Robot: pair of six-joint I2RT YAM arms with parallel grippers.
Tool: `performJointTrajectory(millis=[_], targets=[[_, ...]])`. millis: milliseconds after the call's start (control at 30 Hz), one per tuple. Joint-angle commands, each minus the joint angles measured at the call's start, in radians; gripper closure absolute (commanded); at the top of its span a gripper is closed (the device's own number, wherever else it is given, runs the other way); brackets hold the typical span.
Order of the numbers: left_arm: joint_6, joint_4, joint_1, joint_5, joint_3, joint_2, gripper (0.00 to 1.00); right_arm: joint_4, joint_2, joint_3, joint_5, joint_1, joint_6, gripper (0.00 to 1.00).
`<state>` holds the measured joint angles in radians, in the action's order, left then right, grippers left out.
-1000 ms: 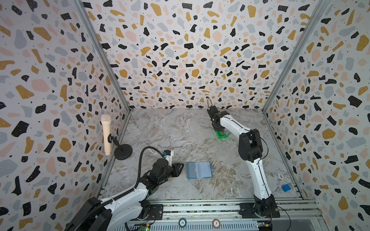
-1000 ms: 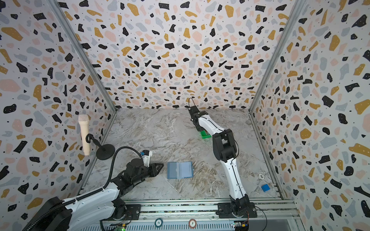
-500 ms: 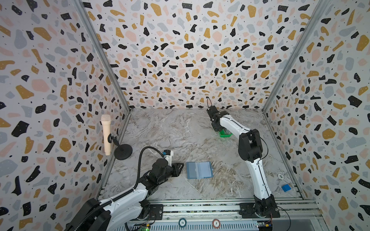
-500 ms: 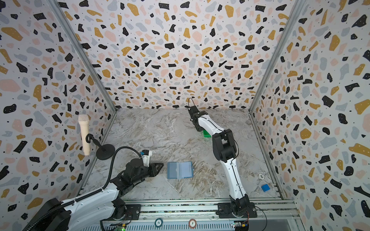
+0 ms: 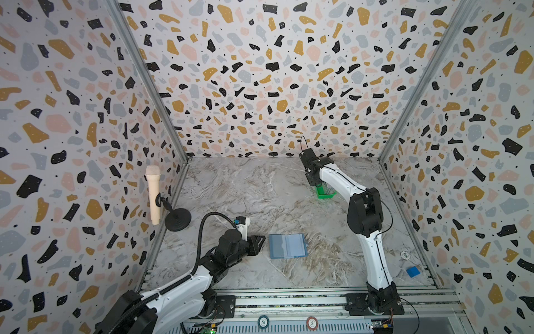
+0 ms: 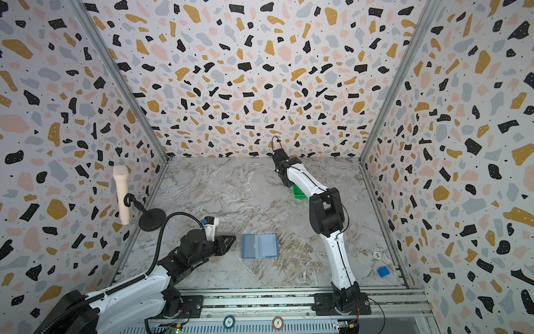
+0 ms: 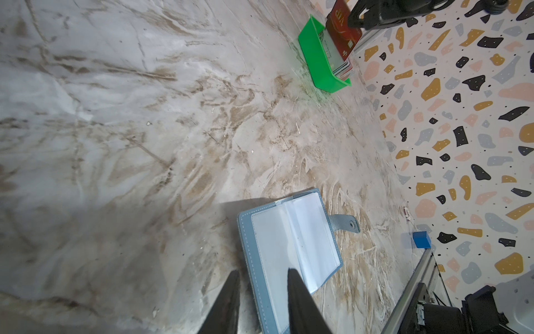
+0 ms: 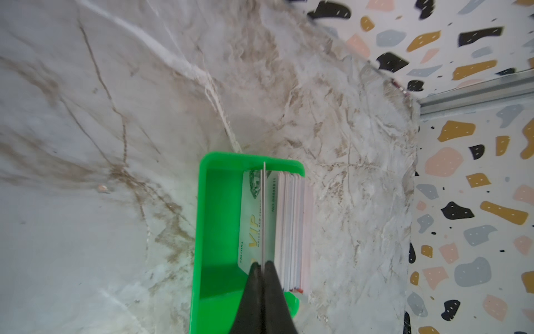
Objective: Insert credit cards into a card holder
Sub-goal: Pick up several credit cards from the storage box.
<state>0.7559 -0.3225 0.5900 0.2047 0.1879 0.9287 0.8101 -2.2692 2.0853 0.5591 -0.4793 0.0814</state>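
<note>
The dusty-blue card holder [image 5: 288, 245] [image 6: 260, 245] lies open and flat near the front middle, its clear sleeves [image 7: 289, 240] facing up. My left gripper [image 5: 261, 239] [image 7: 263, 271] sits low at its left edge, jaws apart, one finger over the cover. At the back right, my right gripper [image 8: 263, 263] [image 5: 317, 185] is shut on a red credit card [image 7: 342, 31], seen edge-on [image 8: 264, 208], above the green tray [image 8: 219, 231] [image 5: 326, 194]. Several more credit cards [image 8: 291, 231] stand in the tray, and a pale card [image 8: 251, 225] leans beside them.
A cream microphone [image 5: 152, 196] on a black round stand is by the left wall. A small blue block [image 5: 413, 271] and a white chip [image 5: 405, 255] lie at the front right. Patterned walls close in three sides, and a metal rail [image 5: 289, 300] runs along the front.
My right gripper's jaws have closed on the red card over the green tray. The left arm and the card holder have not moved.
</note>
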Motion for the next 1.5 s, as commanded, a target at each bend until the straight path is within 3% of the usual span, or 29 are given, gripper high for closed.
performJointTrajectory(millis=[0, 133, 333, 567, 767, 1000, 1133, 1467], targets=[[0.010, -0.007, -0.007, 0.018, 0.025, -0.018, 0.69, -0.046, 0.167, -0.027, 0.004, -0.047, 0.021, 1.00], [0.024, -0.038, -0.007, 0.039, 0.037, -0.031, 0.64, -0.113, 0.308, -0.156, -0.088, -0.104, 0.045, 1.00], [0.082, -0.216, -0.012, 0.091, 0.040, -0.017, 0.56, -0.352, 0.619, -0.522, -0.457, -0.171, 0.093, 1.00], [0.224, -0.582, -0.016, 0.167, 0.036, 0.087, 0.47, -0.654, 0.907, -0.926, -0.887, -0.193, 0.234, 1.00], [0.319, -0.824, -0.016, 0.209, 0.044, 0.177, 0.42, -0.922, 1.072, -1.172, -1.085, -0.199, 0.411, 1.00], [0.388, -0.976, -0.001, 0.228, 0.054, 0.250, 0.40, -1.124, 1.112, -1.281, -1.193, -0.214, 0.540, 1.00], [0.408, -1.017, 0.014, 0.227, 0.064, 0.272, 0.48, -1.124, 1.083, -1.277, -1.200, -0.247, 0.541, 1.00], [0.399, -0.977, 0.018, 0.249, 0.056, 0.244, 0.95, -1.048, 1.074, -1.307, -1.239, -0.254, 0.492, 1.00]])
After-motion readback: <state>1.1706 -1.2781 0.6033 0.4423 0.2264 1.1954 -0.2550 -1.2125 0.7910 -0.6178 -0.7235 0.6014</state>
